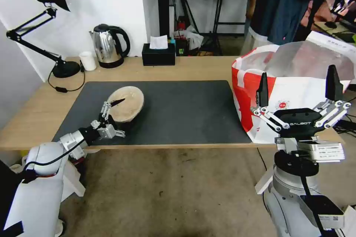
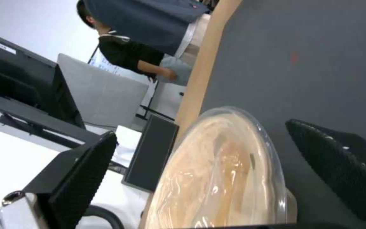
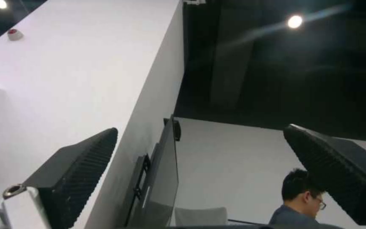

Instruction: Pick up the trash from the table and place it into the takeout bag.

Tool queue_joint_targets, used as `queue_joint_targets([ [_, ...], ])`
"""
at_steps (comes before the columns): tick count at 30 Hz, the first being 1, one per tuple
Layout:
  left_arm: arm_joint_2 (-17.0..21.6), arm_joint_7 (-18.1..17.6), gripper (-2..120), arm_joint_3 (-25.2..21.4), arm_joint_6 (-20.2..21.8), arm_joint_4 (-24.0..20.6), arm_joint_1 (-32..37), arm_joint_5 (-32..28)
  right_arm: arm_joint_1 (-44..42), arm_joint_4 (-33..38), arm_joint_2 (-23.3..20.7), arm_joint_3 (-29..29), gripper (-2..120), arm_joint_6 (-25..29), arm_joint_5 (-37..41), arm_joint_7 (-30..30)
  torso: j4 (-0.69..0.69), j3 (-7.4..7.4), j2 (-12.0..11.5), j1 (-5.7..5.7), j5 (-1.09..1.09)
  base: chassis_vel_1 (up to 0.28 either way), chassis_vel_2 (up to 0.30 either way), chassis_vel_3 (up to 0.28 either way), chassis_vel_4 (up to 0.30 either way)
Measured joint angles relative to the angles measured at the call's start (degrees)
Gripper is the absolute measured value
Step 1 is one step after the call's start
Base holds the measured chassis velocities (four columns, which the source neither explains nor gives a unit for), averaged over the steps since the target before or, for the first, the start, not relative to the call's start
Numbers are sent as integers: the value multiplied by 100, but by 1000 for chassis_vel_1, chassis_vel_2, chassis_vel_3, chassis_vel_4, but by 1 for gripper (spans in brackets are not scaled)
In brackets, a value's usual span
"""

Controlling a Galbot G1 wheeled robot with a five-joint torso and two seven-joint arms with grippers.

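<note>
I see the table (image 1: 207,68), a long light-wood top, and I place everything against the black mat (image 1: 178,118) that covers its middle. The takeout bag (image 1: 259,92), red and white with a small round red logo, stands just off the mat's right edge with its mouth open and the silvery lining showing. Beyond the mat's far edge sit a steel kettle (image 1: 109,46), a black tissue box (image 1: 158,54), a small white cup (image 1: 88,60) and the base of a black desk lamp (image 1: 66,69).

On the mat's left half lies the shallow beige bowl (image 1: 127,104), tilted, with clear film over it. My left gripper (image 1: 112,113) reaches in from the mat's near left corner with its jaws apart on either side of the bowl. In the left wrist view the bowl (image 2: 221,178) sits between the two black fingers (image 2: 81,178), a gap showing at each, so I cannot tell whether either touches it.

My right gripper (image 1: 298,89) hangs in front of the takeout bag, off the mat's right side, fingers pointing up and spread wide, holding nothing. In the right wrist view the right gripper (image 3: 200,178) points at the wall and ceiling.
</note>
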Motion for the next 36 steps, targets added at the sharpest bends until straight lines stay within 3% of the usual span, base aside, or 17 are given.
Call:
queue_joint_targets([
  [17, 60, 12, 95, -162, -37, 211, 13, -9, 0, -9, 6, -72, 100, -6, -17, -25, 0, 0, 0, 0, 0, 0, 0, 0, 0],
  [36, 35, 16, 27, -199, -73, 295, 7, 4, -35, 18, 18, -104, 100, -9, -28, -31, 0, 0, 0, 1, 0, 0, 0, 0, 0],
])
